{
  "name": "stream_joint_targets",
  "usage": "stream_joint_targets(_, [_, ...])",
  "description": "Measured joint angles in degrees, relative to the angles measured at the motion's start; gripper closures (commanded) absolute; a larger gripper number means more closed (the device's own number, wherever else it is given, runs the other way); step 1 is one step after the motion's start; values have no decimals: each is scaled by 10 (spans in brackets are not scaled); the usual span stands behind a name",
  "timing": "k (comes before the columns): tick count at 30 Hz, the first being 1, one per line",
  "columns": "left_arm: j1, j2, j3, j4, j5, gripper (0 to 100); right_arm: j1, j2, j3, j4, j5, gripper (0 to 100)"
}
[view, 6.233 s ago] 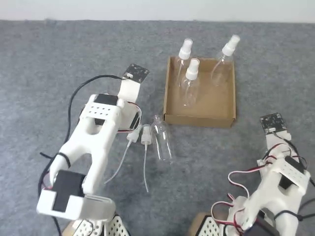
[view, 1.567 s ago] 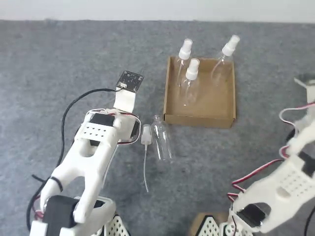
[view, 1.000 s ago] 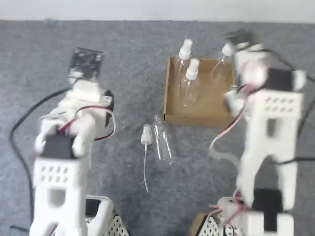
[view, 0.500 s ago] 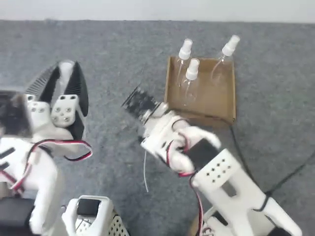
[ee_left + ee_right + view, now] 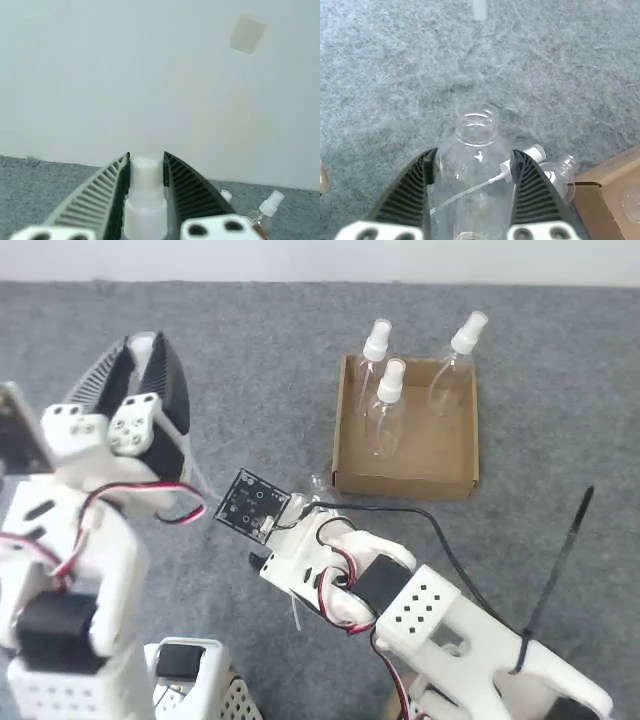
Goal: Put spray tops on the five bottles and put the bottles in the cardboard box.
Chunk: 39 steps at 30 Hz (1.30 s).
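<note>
My left gripper [image 5: 142,344] is raised high at the left, pointing level, shut on a white spray top [image 5: 145,200]; the left wrist view has that gripper [image 5: 146,156] against the wall. My right arm [image 5: 400,600] lies low across the middle of the carpet. Its gripper [image 5: 474,154] is shut on a clear uncapped bottle [image 5: 476,130], mouth pointing away. Beyond it lie a second spray top [image 5: 535,152] and another clear bottle [image 5: 561,169]. The cardboard box [image 5: 345,430] holds three capped bottles [image 5: 385,410].
Grey carpet covers the table. A box corner [image 5: 610,192] is close to the held bottle. The right arm's camera board [image 5: 255,505] and black cable [image 5: 440,540] lie just in front of the box. Open carpet lies left of and behind the box.
The right arm has swung up and left over the loose bottle and spray top, covering them. The left arm rose high, lifting its spray top aloft.
</note>
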Motion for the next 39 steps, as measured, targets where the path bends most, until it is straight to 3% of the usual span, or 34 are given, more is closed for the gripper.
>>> stream_joint_targets(9, [3,4,77,-64,4,987,0,-91,88,-82,-47,993])
stream_joint_targets(22, [76,4,130,-63,5,988,0,-168,141,-106,-56,993])
stream_joint_targets(39, [75,-77,111,-26,4,988,0,-168,142,-106,-56,993])
